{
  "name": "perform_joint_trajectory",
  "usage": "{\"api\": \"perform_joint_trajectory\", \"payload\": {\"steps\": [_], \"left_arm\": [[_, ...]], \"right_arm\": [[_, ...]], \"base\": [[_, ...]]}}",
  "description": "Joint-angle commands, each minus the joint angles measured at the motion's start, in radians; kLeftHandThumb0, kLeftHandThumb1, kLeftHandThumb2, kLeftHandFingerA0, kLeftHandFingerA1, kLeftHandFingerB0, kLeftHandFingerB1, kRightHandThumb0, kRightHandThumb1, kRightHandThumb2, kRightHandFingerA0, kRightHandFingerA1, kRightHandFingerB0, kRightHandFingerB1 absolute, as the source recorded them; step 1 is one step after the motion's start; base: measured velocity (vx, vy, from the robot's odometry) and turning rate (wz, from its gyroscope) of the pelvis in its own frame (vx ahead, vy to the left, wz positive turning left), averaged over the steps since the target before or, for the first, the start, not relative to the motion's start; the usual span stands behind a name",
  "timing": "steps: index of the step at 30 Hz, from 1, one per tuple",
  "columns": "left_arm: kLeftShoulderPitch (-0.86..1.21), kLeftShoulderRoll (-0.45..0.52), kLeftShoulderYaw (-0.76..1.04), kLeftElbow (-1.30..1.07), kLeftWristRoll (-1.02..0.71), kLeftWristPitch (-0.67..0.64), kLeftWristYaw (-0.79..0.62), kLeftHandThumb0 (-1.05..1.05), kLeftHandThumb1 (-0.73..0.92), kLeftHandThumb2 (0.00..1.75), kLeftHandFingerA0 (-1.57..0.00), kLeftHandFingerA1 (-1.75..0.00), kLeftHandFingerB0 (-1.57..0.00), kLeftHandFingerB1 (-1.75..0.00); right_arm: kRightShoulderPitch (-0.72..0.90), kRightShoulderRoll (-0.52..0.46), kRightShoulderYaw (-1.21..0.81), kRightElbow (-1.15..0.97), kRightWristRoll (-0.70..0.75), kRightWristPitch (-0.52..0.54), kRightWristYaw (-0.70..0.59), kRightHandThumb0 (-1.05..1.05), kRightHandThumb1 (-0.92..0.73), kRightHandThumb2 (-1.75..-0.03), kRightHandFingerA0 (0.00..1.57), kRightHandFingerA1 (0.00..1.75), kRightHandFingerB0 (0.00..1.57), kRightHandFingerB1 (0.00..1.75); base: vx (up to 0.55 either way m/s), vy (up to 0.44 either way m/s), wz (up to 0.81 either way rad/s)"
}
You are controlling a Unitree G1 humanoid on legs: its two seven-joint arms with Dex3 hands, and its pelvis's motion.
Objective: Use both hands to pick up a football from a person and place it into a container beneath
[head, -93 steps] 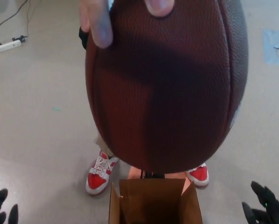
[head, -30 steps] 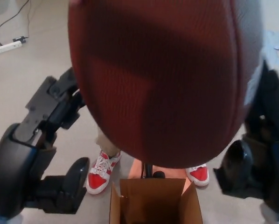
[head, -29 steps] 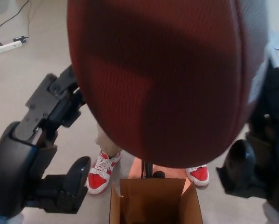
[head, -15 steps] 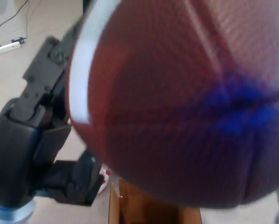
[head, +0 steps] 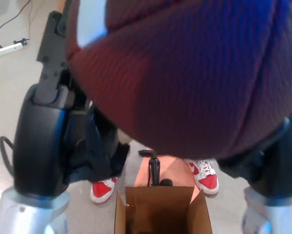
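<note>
The brown football [head: 185, 73] fills the upper part of the head view, very close to the camera, with a white stripe at its upper left. My left hand [head: 63, 131] presses against its left side and my right hand [head: 268, 161] against its lower right, so the ball is clamped between them. The open cardboard box [head: 160, 212] stands on the floor straight below the ball. No person's hand shows on the ball.
A person's red and white shoes [head: 204, 175] stand just behind the box, beside a dark upright stand [head: 153, 168]. A white power strip [head: 7, 48] and cable lie on the floor at far left.
Both hands rose from the bottom corners and closed on the ball's sides. The person's fingers left the ball. It turned and came nearer the camera, and both hands shifted inward.
</note>
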Motion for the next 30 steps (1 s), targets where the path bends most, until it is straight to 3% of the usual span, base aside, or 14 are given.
{"api": "perform_joint_trajectory", "payload": {"steps": [1, 9, 13, 14, 15, 17, 18, 19, 23, 24, 26, 27, 29, 30], "left_arm": [[-0.047, 0.010, -0.103, 0.089, 0.062, 0.077, -0.050, -0.74, 0.72, 1.08, -0.03, -0.28, -0.04, -0.40], [-0.096, -0.033, -0.062, 0.301, -0.016, 0.065, -0.037, -0.74, 0.69, 1.05, -0.01, -0.34, -0.09, -0.42], [-0.127, -0.055, -0.030, 0.447, -0.084, 0.049, -0.074, -0.74, 0.71, 1.06, 0.00, -0.23, -0.15, -0.32], [-0.143, -0.066, -0.019, 0.505, -0.102, 0.057, -0.078, -0.76, 0.78, 0.75, -0.05, -0.18, -0.11, -0.24], [-0.158, -0.067, -0.013, 0.541, -0.109, 0.058, -0.084, -0.80, 0.73, 1.06, 0.00, -0.17, -0.16, -0.28], [-0.178, -0.065, -0.008, 0.585, -0.111, 0.049, -0.089, -0.80, 0.73, 1.06, 0.00, -0.17, -0.16, -0.27], [-0.185, -0.065, -0.006, 0.603, -0.111, 0.045, -0.090, -0.81, 0.74, 1.07, 0.00, -0.17, -0.16, -0.26], [-0.198, -0.066, -0.002, 0.641, -0.112, 0.042, -0.095, -0.79, 0.74, 1.07, 0.00, -0.17, -0.16, -0.26], [-0.230, -0.071, 0.008, 0.736, -0.122, 0.025, -0.112, -0.77, 0.75, 1.08, 0.00, -0.17, -0.13, -0.24], [-0.235, -0.073, 0.013, 0.760, -0.127, 0.019, -0.117, -0.74, 0.73, 0.89, -0.02, -0.15, -0.04, -0.21], [-0.240, -0.081, 0.020, 0.803, -0.134, 0.015, -0.120, -0.74, 0.73, 0.92, -0.03, -0.14, -0.02, -0.20], [-0.242, -0.086, 0.023, 0.828, -0.136, 0.010, -0.122, -0.71, 0.92, 0.68, 0.00, -0.16, -0.02, -0.22], [-0.247, -0.093, 0.029, 0.866, -0.138, -0.006, -0.127, -0.69, 0.92, 0.69, 0.00, -0.14, -0.03, -0.22], [-0.251, -0.100, 0.033, 0.900, -0.141, -0.017, -0.133, -0.75, 0.75, 1.00, -0.02, -0.14, -0.01, -0.19]], "right_arm": [[-0.059, -0.013, 0.101, 0.119, -0.047, 0.079, 0.079, -0.87, -0.92, -1.19, 0.00, 0.07, 0.00, 0.05], [-0.102, -0.012, 0.035, 0.272, 0.030, 0.113, 0.055, -0.88, -0.92, -1.19, 0.00, 0.06, 0.00, 0.05], [-0.126, -0.016, -0.003, 0.368, 0.044, 0.129, 0.045, -0.83, -0.92, -1.20, 0.00, 0.10, 0.00, 0.10], [-0.139, -0.019, -0.021, 0.407, 0.050, 0.147, 0.044, -0.82, -0.92, -1.21, 0.00, 0.10, 0.00, 0.10], [-0.149, -0.023, -0.032, 0.430, 0.052, 0.151, 0.045, -0.81, -0.92, -1.21, 0.00, 0.11, 0.00, 0.10], [-0.165, -0.033, -0.043, 0.463, 0.052, 0.143, 0.046, -0.80, -0.92, -1.20, 0.00, 0.12, 0.00, 0.11], [-0.171, -0.035, -0.048, 0.477, 0.057, 0.140, 0.048, -0.67, -0.92, -0.95, 0.00, 0.00, 0.00, 0.07], [-0.182, -0.044, -0.056, 0.504, 0.054, 0.148, 0.048, -0.79, -0.87, -1.10, 0.00, 0.00, 0.00, 0.03], [-0.209, -0.057, -0.072, 0.575, 0.055, 0.158, 0.039, -0.79, -0.87, -1.09, 0.00, 0.00, 0.00, 0.03], [-0.218, -0.059, -0.077, 0.603, 0.060, 0.149, 0.039, -0.79, -0.88, -1.10, 0.00, 0.00, 0.00, 0.02], [-0.227, -0.056, -0.085, 0.655, 0.066, 0.132, 0.034, -0.74, -0.85, -1.05, 0.00, 0.01, 0.00, 0.06], [-0.231, -0.055, -0.089, 0.682, 0.068, 0.123, 0.029, -0.72, -0.83, -1.01, 0.00, 0.00, 0.00, 0.07], [-0.236, -0.054, -0.092, 0.713, 0.066, 0.119, 0.024, -0.78, -0.87, -1.07, 0.00, 0.00, 0.00, 0.05], [-0.238, -0.058, -0.093, 0.737, 0.061, 0.120, 0.022, -0.79, -0.88, -1.12, 0.00, 0.01, 0.00, 0.05]], "base": [[0.00, 0.000, 0.00], [0.00, 0.000, 0.00], [0.00, 0.000, 0.00], [0.00, 0.000, 0.00], [0.00, 0.000, 0.00], [0.00, 0.000, 0.00], [0.00, 0.000, 0.00], [0.00, 0.000, 0.00], [0.00, 0.000, 0.00], [0.00, 0.000, 0.00], [0.00, 0.000, 0.00], [0.00, 0.000, 0.00], [0.00, 0.000, 0.00], [0.00, 0.000, 0.00]]}}
